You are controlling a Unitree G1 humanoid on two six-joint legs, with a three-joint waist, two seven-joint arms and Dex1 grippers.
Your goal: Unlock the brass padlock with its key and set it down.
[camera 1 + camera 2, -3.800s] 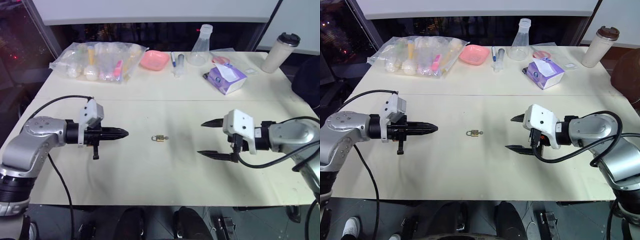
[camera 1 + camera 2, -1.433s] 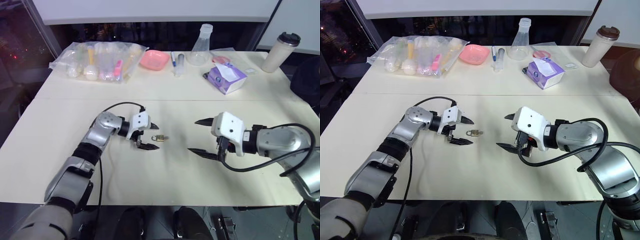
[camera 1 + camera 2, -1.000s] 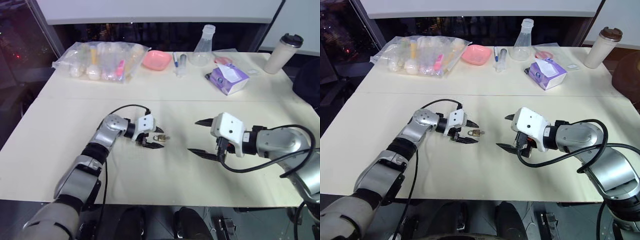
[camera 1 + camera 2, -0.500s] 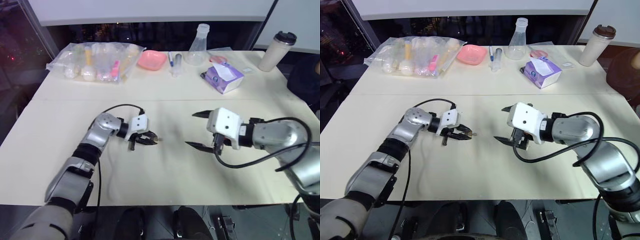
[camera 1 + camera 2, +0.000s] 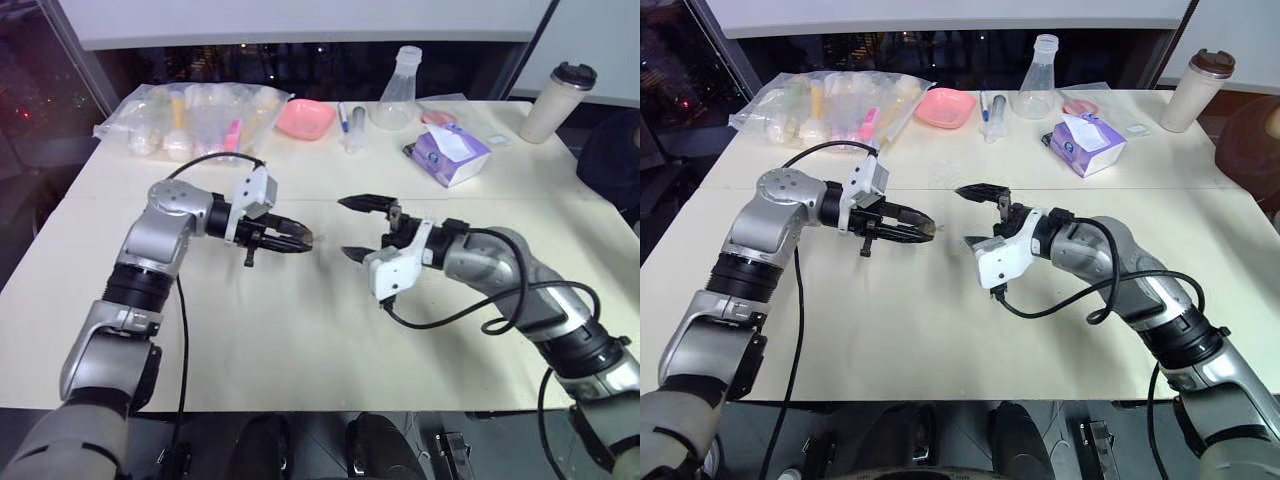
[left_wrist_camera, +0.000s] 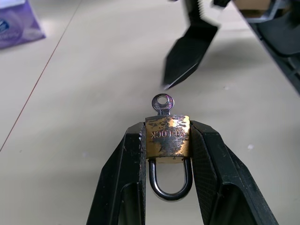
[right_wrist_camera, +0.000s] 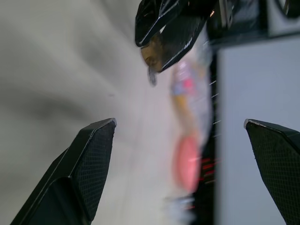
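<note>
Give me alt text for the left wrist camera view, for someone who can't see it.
The left gripper pinches the brass padlock between its two black fingers, shackle toward the wrist and the key sticking out of the far end. One black fingertip of the right gripper hangs just beyond the key, above the beige table; a purple pack sits at the corner.

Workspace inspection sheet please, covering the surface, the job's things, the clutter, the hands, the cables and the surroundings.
Surface: cream table, bare in front.
Job's things: brass padlock clamped between the left hand's fingers, off the table, shackle toward the wrist; key sticking out of its body.
Clutter: bag of bottles, pink dish, flask, tissue pack, lidded cup along the far edge.
Hands: left hand shut on the padlock; right hand open, facing it.
Cables: black cable looping from the right wrist.
Surroundings: dark beyond the table.
</note>
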